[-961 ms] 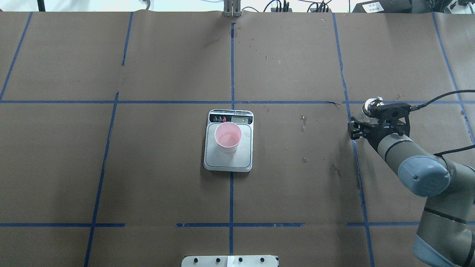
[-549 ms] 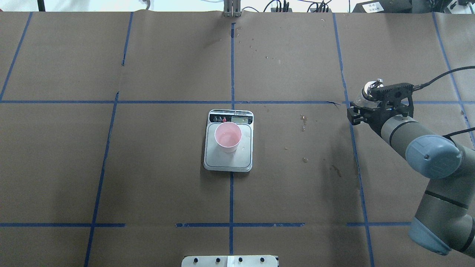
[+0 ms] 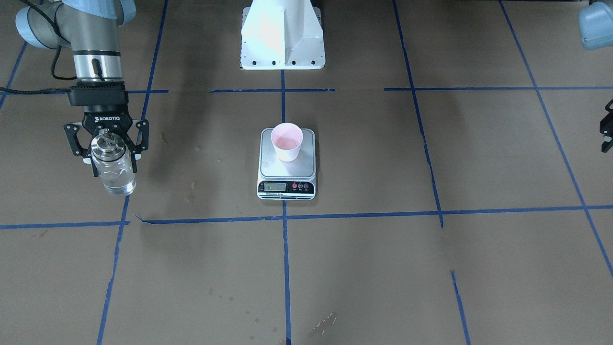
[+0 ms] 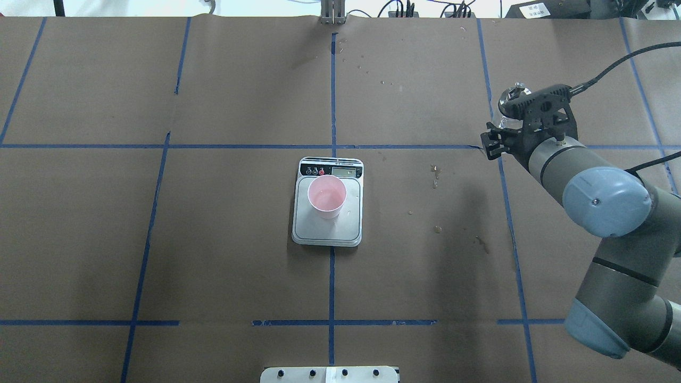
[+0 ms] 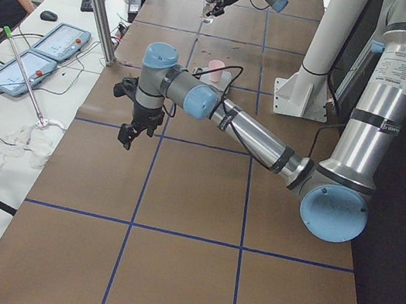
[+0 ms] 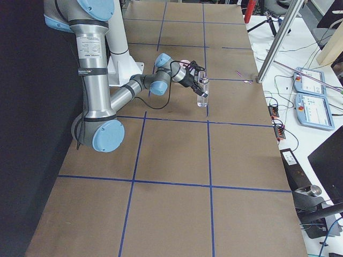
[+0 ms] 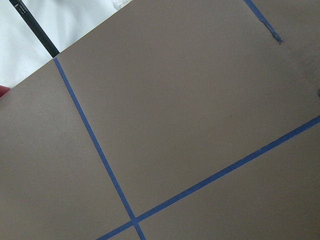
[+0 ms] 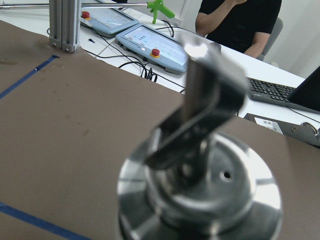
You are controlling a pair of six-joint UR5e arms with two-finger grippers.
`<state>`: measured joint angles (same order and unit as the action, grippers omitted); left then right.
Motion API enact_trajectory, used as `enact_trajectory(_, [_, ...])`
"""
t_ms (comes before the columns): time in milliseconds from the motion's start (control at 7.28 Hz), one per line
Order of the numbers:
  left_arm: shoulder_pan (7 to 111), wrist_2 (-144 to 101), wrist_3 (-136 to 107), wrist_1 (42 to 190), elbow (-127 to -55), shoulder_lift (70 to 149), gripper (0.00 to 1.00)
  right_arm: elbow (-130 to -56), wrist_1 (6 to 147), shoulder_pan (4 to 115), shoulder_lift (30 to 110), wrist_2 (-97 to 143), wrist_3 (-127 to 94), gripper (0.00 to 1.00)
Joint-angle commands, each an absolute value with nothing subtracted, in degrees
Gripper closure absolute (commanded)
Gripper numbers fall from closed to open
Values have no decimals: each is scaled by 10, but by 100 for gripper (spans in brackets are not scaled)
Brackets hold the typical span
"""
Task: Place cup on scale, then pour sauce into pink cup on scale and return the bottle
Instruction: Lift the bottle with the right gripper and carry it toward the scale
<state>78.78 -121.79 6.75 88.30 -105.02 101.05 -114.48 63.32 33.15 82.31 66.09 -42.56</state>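
Note:
The pink cup (image 4: 326,196) stands upright on the scale (image 4: 327,235) at the table's middle; both also show in the front view, the cup (image 3: 287,141) on the scale (image 3: 287,171). My right gripper (image 3: 112,160) is shut on the neck of the clear bottle (image 3: 115,175), which hangs upright, far to the right of the scale. In the overhead view the right gripper (image 4: 505,126) mostly hides the bottle; its silver cap (image 4: 515,93) shows. The cap and spout fill the right wrist view (image 8: 200,190). My left gripper (image 5: 129,135) hovers over bare paper far to the left; it is open.
Small wet stains (image 4: 436,175) dot the brown paper right of the scale. The white robot pedestal (image 3: 282,38) stands at the near edge. An aluminium post (image 4: 332,13) is at the far edge. A person (image 8: 240,25) sits past it with tablets and cables.
My right arm has carried the bottle away from the robot toward the table's far side and slightly left. The cup and scale have not moved.

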Motion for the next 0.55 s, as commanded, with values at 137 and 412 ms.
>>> enact_trajectory(137, [820, -1221, 70, 887, -1028, 993, 0, -1129, 645, 310, 738, 620, -321, 100])
enact_trajectory(412, [876, -1293, 179, 883, -948, 987, 0, -1127, 651, 292, 724, 576, -304, 100])
